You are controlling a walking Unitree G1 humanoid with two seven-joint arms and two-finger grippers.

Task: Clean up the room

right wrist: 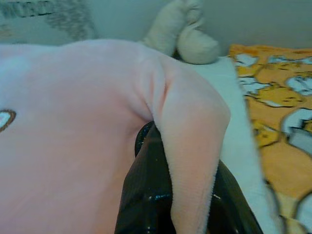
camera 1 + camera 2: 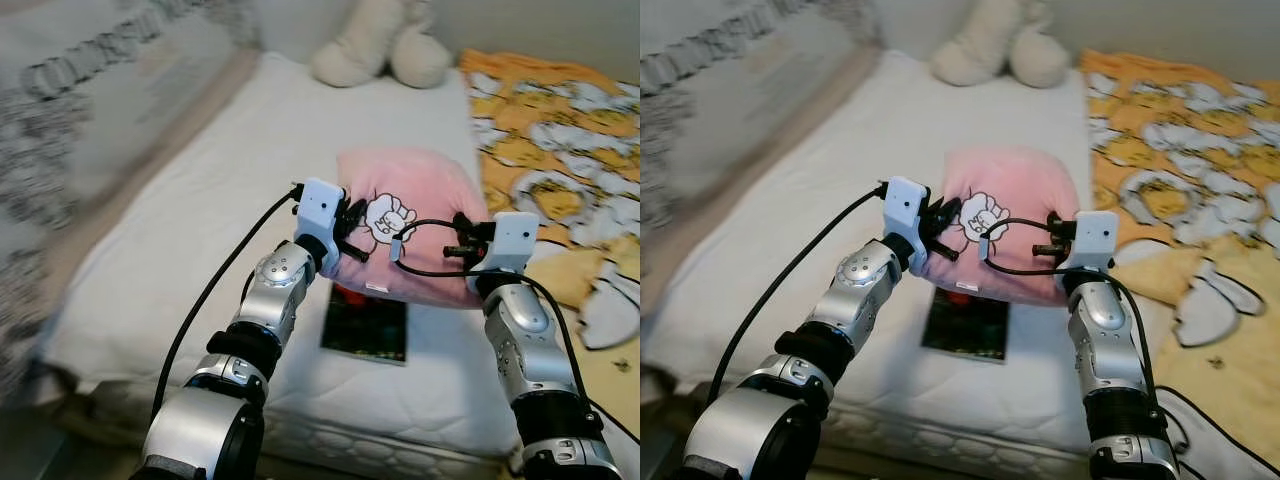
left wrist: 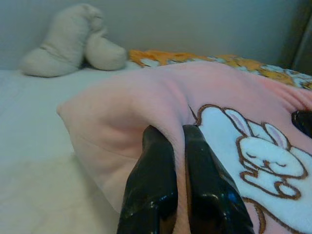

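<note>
No container is in view. The pillow (image 2: pixel 415 225), pink with a white rabbit print, sits at the centre of the frame, held above the mattress (image 2: pixel 250 180) between both grippers. The left gripper (image 2: pixel 350 232) is closed on the pillow's left edge; in the left wrist view a fold of pink fabric is pinched between its fingers (image 3: pixel 151 185). The right gripper (image 2: pixel 462 243) is closed on the pillow's right edge, with a pink corner clamped between its fingers (image 1: pixel 146 195). A dark book (image 2: pixel 366 325) lies flat on the white mattress, below the pillow in the frame. A cream plush toy (image 2: pixel 380 45) rests at the top centre. An orange patterned blanket (image 2: pixel 560 150) covers the right side.
</note>
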